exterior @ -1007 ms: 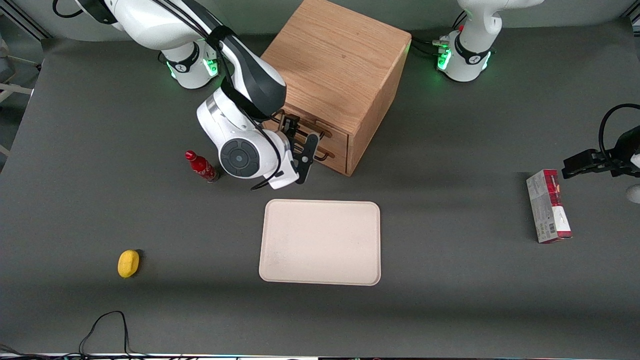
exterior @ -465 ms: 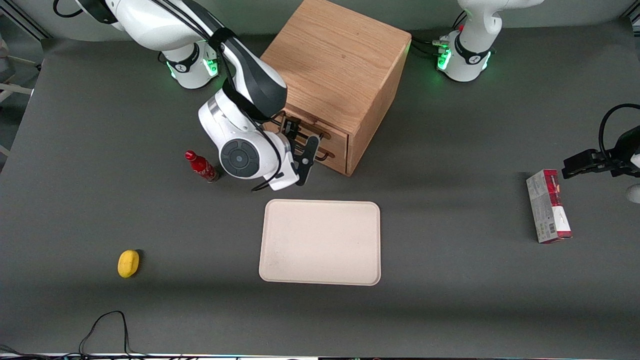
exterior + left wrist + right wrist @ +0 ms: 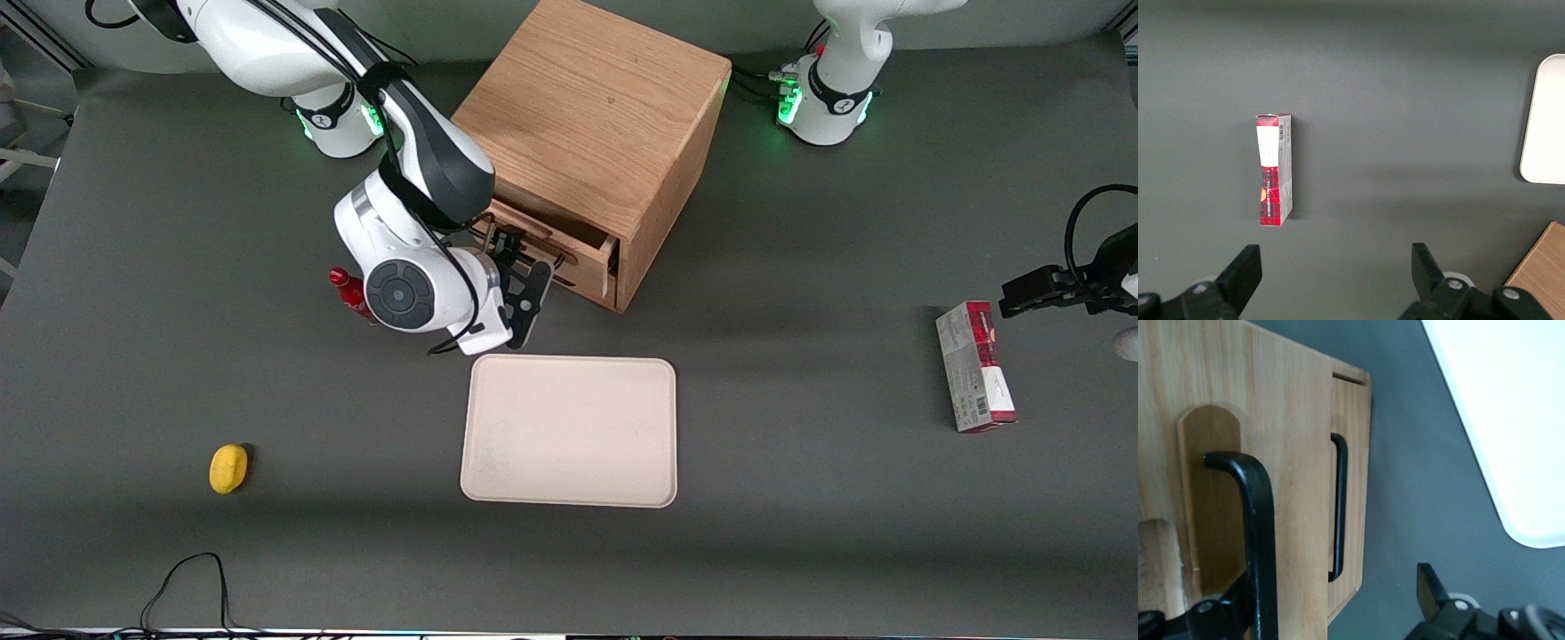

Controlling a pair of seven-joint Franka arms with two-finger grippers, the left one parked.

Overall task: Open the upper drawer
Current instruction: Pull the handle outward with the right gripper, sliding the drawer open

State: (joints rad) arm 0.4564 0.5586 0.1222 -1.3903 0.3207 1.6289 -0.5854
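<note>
Upper drawer [image 3: 569, 242] standing partly pulled out of oak cabinet [image 3: 596, 116], above lower drawer [image 3: 1350, 487]; its black bar handle [image 3: 1258, 540] standing between open fingers of gripper [image 3: 526, 267], just in front of drawer face; beige tray [image 3: 570, 430] lying nearer front camera; red bottle [image 3: 353, 294] standing beside working arm.

The upper drawer [image 3: 569, 242], light oak with a black bar handle [image 3: 1257, 540], sits partly pulled out.
</note>
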